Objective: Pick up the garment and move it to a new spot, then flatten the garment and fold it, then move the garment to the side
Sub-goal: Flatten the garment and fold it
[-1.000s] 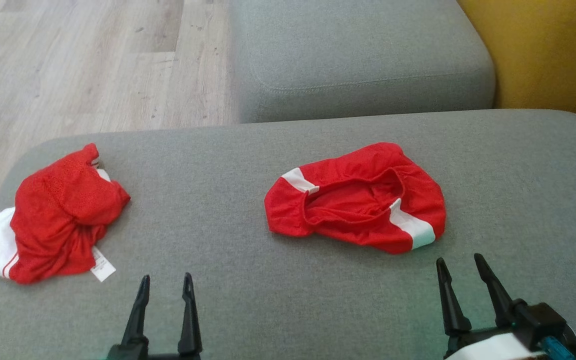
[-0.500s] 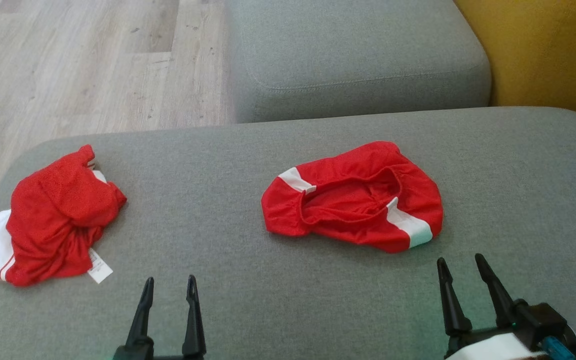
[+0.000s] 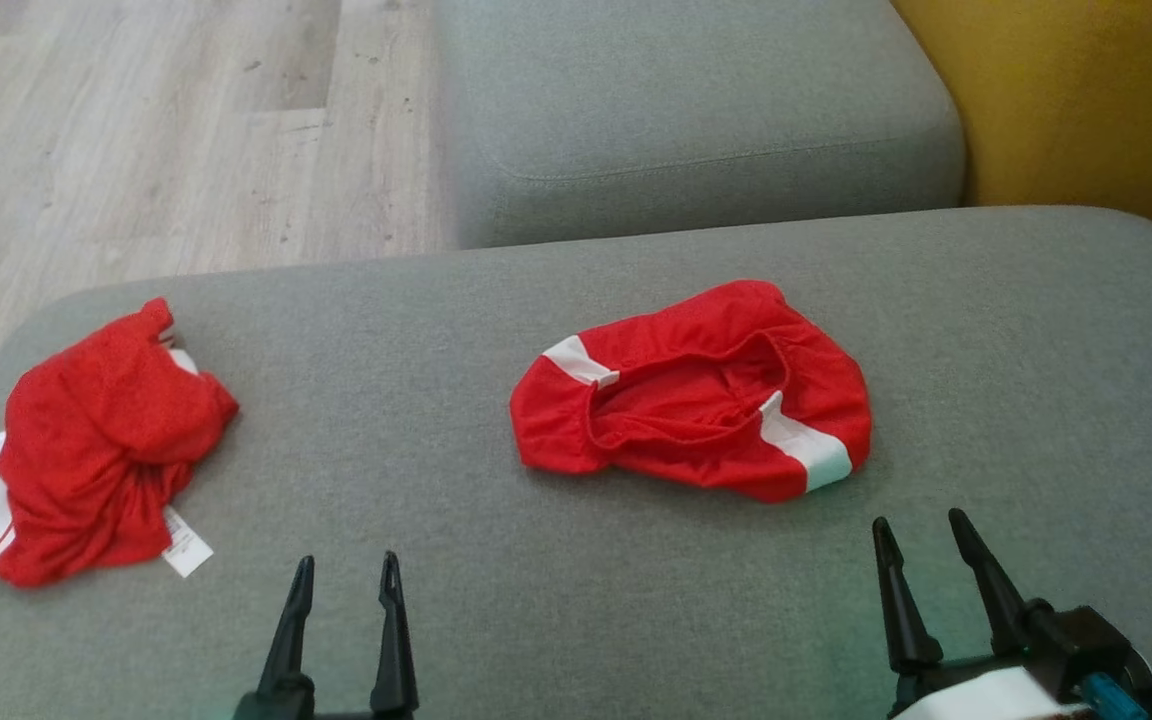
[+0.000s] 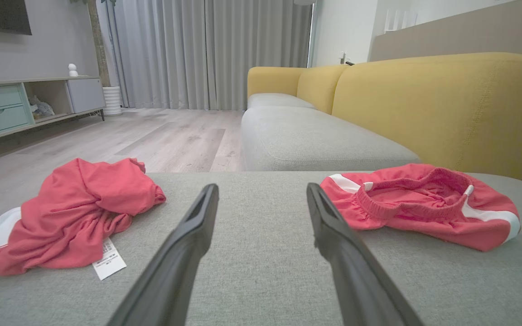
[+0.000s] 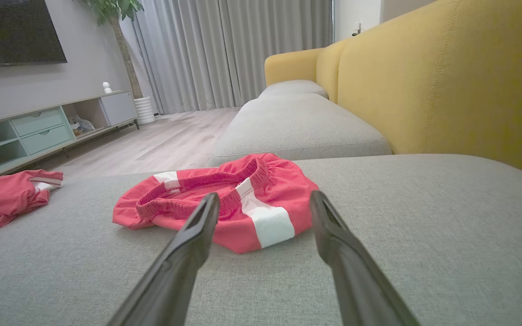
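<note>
1. Grey upholstery forms the work surface: the near cushion (image 3: 456, 600) carries both garments. A far cushion (image 3: 696, 110) lies beyond it, with wood floor (image 3: 136, 130) to the left and a yellow backrest (image 3: 1086, 100) to the right.
2. The red shorts (image 3: 696, 400) lie bunched at the middle of the near cushion, with white side stripes and the elastic waistband uppermost.
3. A crumpled garment (image 3: 86, 450), red and white, sits at the cushion's left edge with its label (image 3: 184, 540) exposed. It is well apart from the shorts.
4. The left gripper (image 3: 346, 575) has its fingers moderately parted and holds nothing. It points at bare cushion between the two garments.
5. The right gripper (image 3: 916, 525) is likewise parted and empty, near the shorts' closest edge but not touching it.
6. Assessment: the pick-up step is in hand and no grasp has been made. The task does not settle which garment is meant; the shorts, central and nearest the right gripper, appear the likelier.
7. Next move calls for advancing onto a hem or the waistband and closing on few layers.
8. Count: two garments, two grippers, two grey cushions, one label.
</note>
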